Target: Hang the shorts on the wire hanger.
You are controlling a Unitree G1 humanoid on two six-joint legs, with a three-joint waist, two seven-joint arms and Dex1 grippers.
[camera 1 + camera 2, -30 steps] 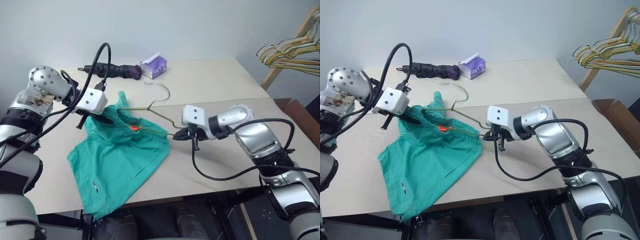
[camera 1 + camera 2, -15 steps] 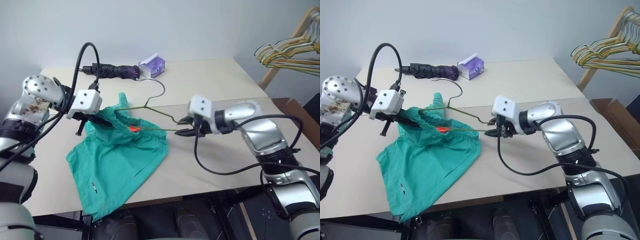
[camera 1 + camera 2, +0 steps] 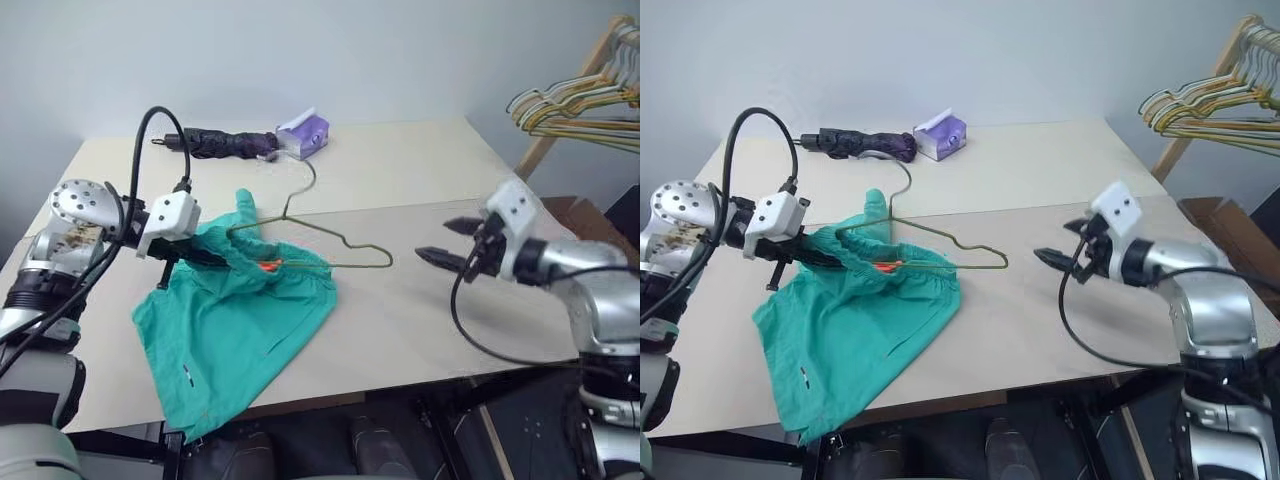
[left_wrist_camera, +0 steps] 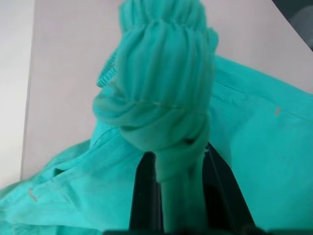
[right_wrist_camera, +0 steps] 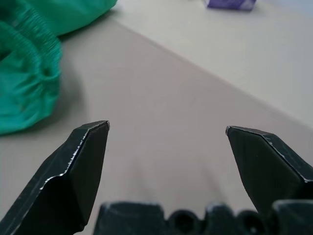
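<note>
Teal-green shorts [image 3: 232, 335] spread on a beige worktop [image 3: 420, 190], lower leg hanging over the near edge, gathered waistband bunched up and lifted at the left. Wire hanger [image 3: 330, 252] lying partly across the waistband, one end buried in the fabric, the other end bare in the air above the worktop to the right, hook curving toward the far side. Left end effector [image 3: 205, 258] clamped tight on the bunched waistband, fabric squeezed between its two black fingers [image 4: 145, 191]. Right end effector [image 3: 452, 243] well apart from the hanger, fingers spread wide, holding nothing. Folded dark umbrella [image 3: 222, 142] and small purple box [image 3: 304, 133] at the far edge. Bundle of coloured hangers [image 3: 580, 105] on a wooden rack at far right.
</note>
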